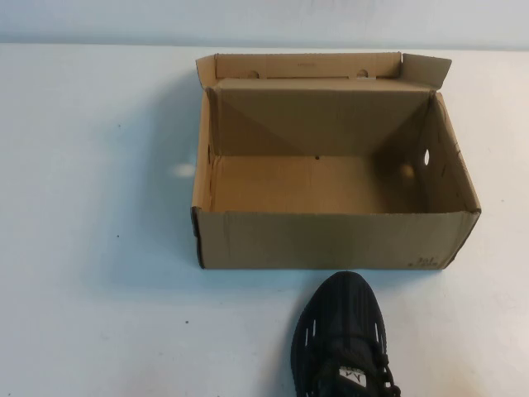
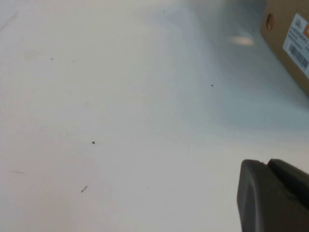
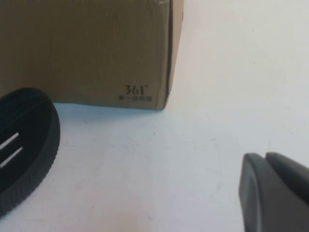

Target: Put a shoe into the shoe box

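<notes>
The black knit shoe lies on the white table just in front of the brown cardboard shoe box, toe pointing at the box's front wall; its heel runs off the bottom of the high view. The box is open and empty inside. In the right wrist view the shoe's toe and the box's printed front corner show. My right gripper is shut and empty, to the right of the shoe. My left gripper is shut and empty over bare table, left of the box. Neither gripper shows in the high view.
The white table spreads wide to the left and right of the box. A white wall edge runs along the back. A barcode label sits on the box's left side.
</notes>
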